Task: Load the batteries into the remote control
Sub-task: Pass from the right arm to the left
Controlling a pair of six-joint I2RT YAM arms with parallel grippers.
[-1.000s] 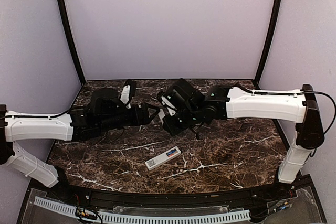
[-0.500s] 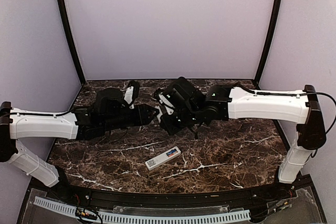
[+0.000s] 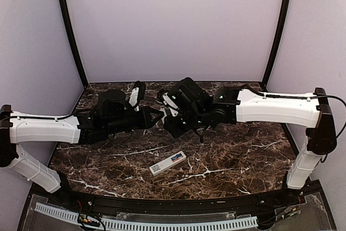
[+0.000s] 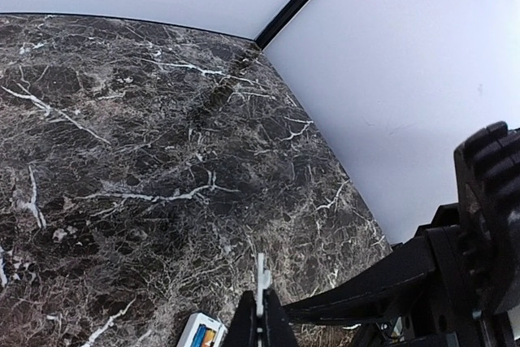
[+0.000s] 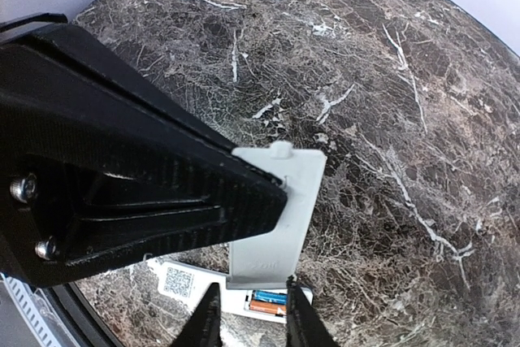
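Observation:
The white remote control (image 3: 167, 163) lies on the marble in front of both arms, back face up. The orange and blue batteries (image 5: 269, 302) sit side by side in its open recess. They also show in the left wrist view as batteries (image 4: 206, 336) in the remote control (image 4: 195, 332). Above the table, my left gripper (image 3: 161, 113) is shut on the thin pale cover piece (image 5: 280, 209), seen edge-on as the cover piece (image 4: 261, 275) in my left gripper (image 4: 260, 302). My right gripper (image 5: 251, 292) straddles the cover's lower edge, with a small gap at one finger.
The dark marble table (image 3: 243, 155) is walled by pale panels at the back and both sides. Black corner posts (image 3: 69, 31) stand at the rear. A perforated white strip (image 3: 146, 223) runs along the near edge.
My left gripper has closed on the cover piece. My right gripper's jaws have widened slightly around it. Both arms have crept a little closer together; the remote has not moved.

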